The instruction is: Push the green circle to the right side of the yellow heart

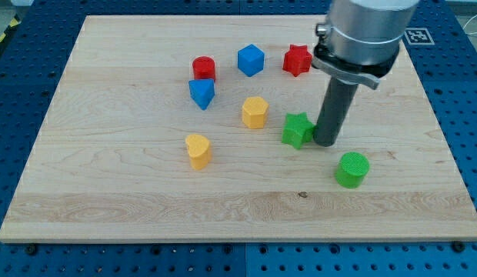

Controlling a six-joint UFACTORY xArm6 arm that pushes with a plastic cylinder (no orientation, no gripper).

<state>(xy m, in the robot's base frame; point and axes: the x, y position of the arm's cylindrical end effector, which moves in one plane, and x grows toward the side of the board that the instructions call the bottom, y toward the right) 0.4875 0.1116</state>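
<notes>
The green circle (351,169) sits at the lower right of the wooden board (131,200). The yellow heart (198,151) sits left of the board's middle, far to the left of the green circle. My tip (326,142) is down on the board just above and to the left of the green circle, close beside the right side of the green star (297,130). A small gap shows between my tip and the green circle.
A yellow hexagon (255,112) lies between the heart and the green star. A blue triangle-like block (201,93), a red cylinder (204,68), a blue cube (251,60) and a red star (297,59) sit toward the view's top.
</notes>
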